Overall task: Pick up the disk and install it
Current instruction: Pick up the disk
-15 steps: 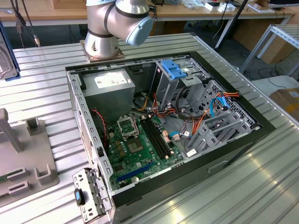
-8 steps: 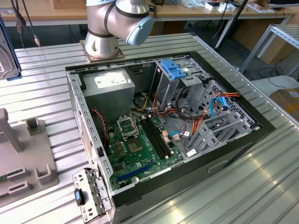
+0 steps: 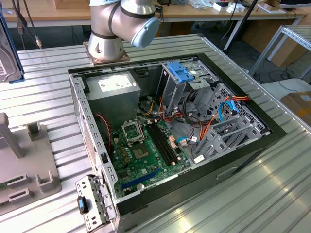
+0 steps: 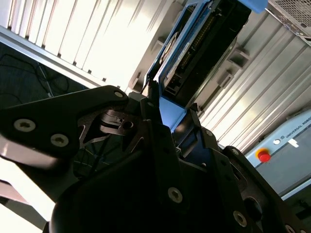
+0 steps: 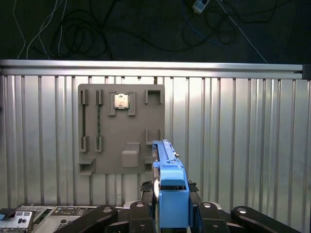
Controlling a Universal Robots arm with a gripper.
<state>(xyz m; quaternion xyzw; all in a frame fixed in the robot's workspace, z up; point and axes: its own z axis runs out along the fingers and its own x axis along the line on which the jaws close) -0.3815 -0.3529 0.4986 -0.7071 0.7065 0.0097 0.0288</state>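
Disk point(image 5: 167, 170), flat, blue plastic rails, edge-on, clamped in black claw point(image 5: 171, 199)

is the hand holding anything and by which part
The hand grips the disk by its blue-framed near end, clamped from both sides.

A robot arm point(image 3: 114, 19) in the exterior view: a thick tube of brushed silver-grey metal, with a rounded joint closed by a pale blue cap point(image 3: 146, 30). Its foot is a round flanged base point(image 3: 103, 51) of the same bare metal. The gripper point(image 4: 171, 108), seen in both wrist views, is matte black. It is built from flat, angular link plates point(image 4: 63, 116) pinned with small silver screws point(image 4: 175, 194), and ends in two slim black fingers point(image 4: 151, 104).
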